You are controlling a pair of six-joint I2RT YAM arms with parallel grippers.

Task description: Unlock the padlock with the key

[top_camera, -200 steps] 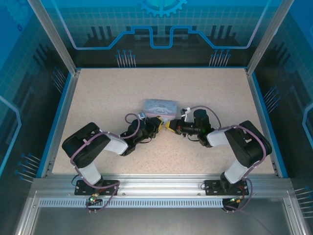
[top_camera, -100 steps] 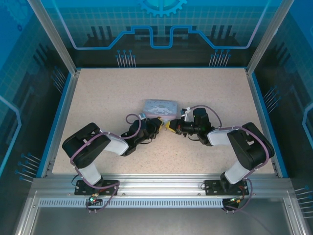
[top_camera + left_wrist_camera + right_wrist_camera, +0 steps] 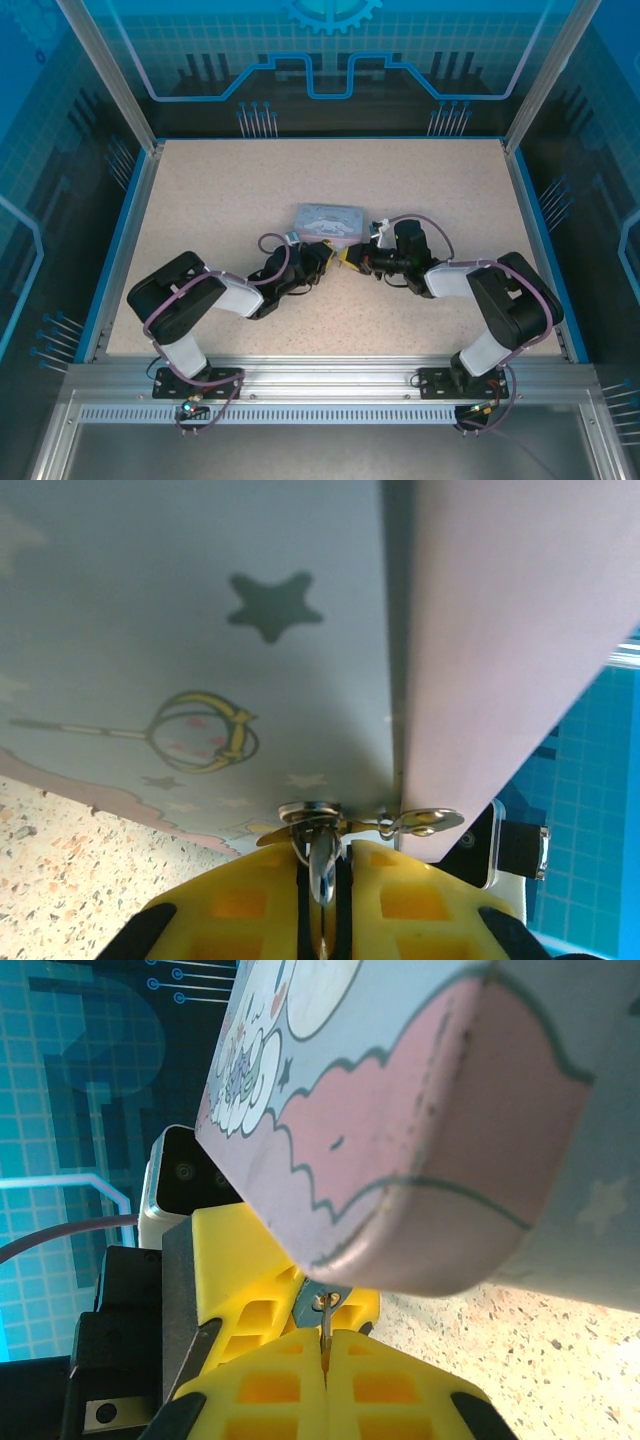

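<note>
The padlock (image 3: 322, 868) is a small shiny metal piece pinched between the yellow fingers of my left gripper (image 3: 320, 848), right under the tin's lower edge. My left gripper is shut on it. In the right wrist view the padlock (image 3: 316, 1298) shows a teal glint against the left fingers (image 3: 250, 1275). My right gripper (image 3: 326, 1338) is shut on the key (image 3: 325, 1318), a thin dark sliver whose tip touches the padlock. From above, the left gripper (image 3: 322, 258) and right gripper (image 3: 347, 258) meet nose to nose just in front of the tin.
The pale blue-grey cartoon-printed tin (image 3: 328, 219) lies mid-table, directly behind both grippers and almost touching them. A small metal tab (image 3: 425, 822) sticks out at the tin's corner. Blue rails (image 3: 125, 250) bound the speckled table (image 3: 220, 190).
The right arm's elbow has drifted slightly to the right. Both grippers stay shut and in place by the tin.
</note>
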